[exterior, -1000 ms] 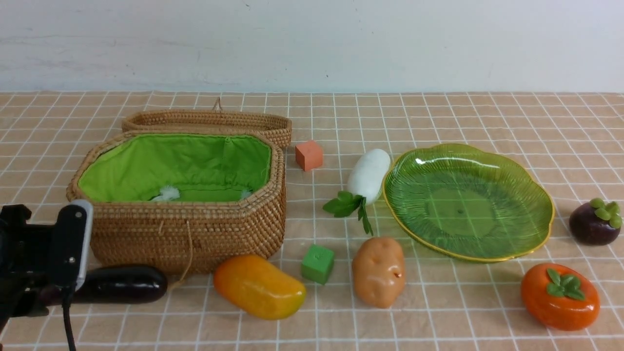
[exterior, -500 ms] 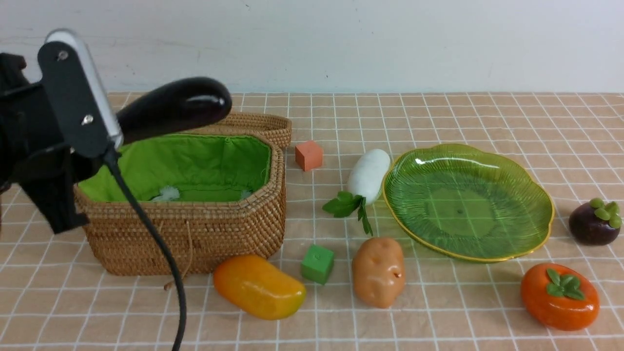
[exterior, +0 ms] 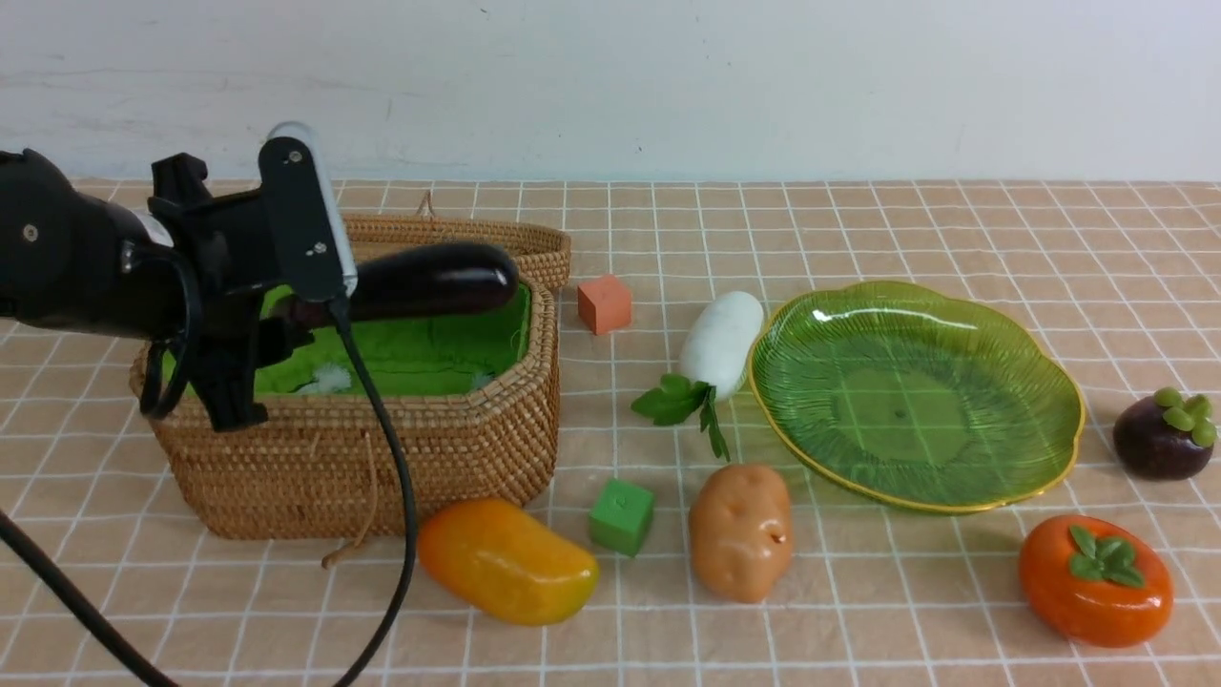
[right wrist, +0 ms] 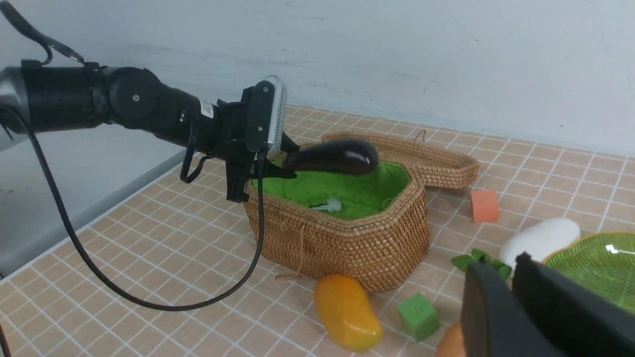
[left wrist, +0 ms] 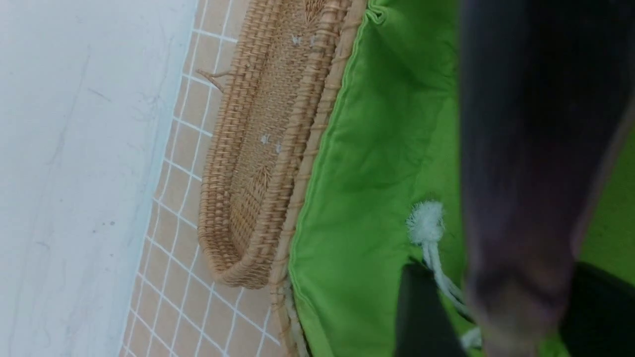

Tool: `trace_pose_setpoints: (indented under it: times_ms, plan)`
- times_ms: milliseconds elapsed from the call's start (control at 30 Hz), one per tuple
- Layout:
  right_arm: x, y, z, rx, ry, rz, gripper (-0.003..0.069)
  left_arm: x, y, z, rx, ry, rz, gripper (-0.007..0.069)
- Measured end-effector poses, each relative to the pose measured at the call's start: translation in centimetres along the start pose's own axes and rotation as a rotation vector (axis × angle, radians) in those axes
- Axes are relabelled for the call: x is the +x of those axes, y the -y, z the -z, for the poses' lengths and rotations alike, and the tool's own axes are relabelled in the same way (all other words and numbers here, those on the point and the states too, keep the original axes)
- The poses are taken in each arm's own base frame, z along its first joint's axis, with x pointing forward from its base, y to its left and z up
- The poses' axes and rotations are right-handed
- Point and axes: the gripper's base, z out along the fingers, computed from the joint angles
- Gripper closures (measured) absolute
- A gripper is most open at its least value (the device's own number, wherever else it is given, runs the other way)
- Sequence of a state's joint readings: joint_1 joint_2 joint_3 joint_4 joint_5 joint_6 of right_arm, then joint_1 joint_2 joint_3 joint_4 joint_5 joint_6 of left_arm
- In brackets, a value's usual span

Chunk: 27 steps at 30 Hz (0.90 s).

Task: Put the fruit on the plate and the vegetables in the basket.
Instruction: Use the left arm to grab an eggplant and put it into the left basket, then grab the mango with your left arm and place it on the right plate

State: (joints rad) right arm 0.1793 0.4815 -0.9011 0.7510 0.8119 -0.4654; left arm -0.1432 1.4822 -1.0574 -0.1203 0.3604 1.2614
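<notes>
eggplant (exterior: 434, 280): up from beside the basket (exterior: 362, 468) to over its opening
left hand (left wrist: 501, 277): newly spread around eggplant, likely releasing
right hand (right wrist: 506, 265): closed, empty
vegetables: first nearly in

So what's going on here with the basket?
The robot's left gripper is at the dark eggplant, just above the open, green-lined basket; whether it is being let go I can't tell. The white radish, potato and all three fruits are on the table, and the green plate is empty.
</notes>
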Motion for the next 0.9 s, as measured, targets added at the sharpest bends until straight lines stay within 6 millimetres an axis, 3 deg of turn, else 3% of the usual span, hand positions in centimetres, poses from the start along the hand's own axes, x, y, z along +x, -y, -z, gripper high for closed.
trace_pose_setpoints:
  times_ms: [133, 233, 367, 433, 533, 567, 633, 733, 900]
  plan:
    - [0.0, 0.0, 0.0, 0.002, 0.004, 0.0, 0.0571, 0.0, 0.2, 0.9, 0.033, -0.008, -0.003, 0.0078]
    - [0.0, 0.0, 0.0, 0.002, 0.004, 0.0, 0.0571, -0.2, 0.3, 1.9, 0.053, -0.003, 0.06, 0.005]
    - [0.2, -0.1, 0.0, -0.013, -0.025, 0.001, 0.0571, -1.4, 0.8, 4.7, 0.154, 0.069, 0.564, 0.0113]
    - [0.4, -0.4, 0.2, -0.03, -0.059, 0.009, 0.0571, -2.3, 1.3, 6.2, 0.215, 0.11, 0.679, 0.0188]
    - [0.6, -0.8, 0.6, -0.054, -0.131, 0.037, 0.0571, -4.6, 3.9, 7.7, 0.412, 0.124, 0.536, 0.0334]
    - [0.6, -0.9, 0.6, -0.055, -0.135, 0.04, 0.0571, -4.8, 4.1, 7.8, 0.427, 0.125, 0.511, 0.0349]
    - [0.9, -1.1, 1.0, -0.065, -0.197, 0.066, 0.0571, -6.4, 6.7, 8.0, 0.571, 0.101, 0.309, 0.0398]
    - [1.3, -1.2, 1.3, -0.068, -0.262, 0.089, 0.0571, -7.9, 8.8, 7.5, 0.64, 0.065, 0.154, 0.0408]
    - [2.4, -1.1, 1.7, -0.076, -0.392, 0.111, 0.0571, -10.9, 12.5, 4.1, 0.577, -0.02, -0.106, 0.0282]
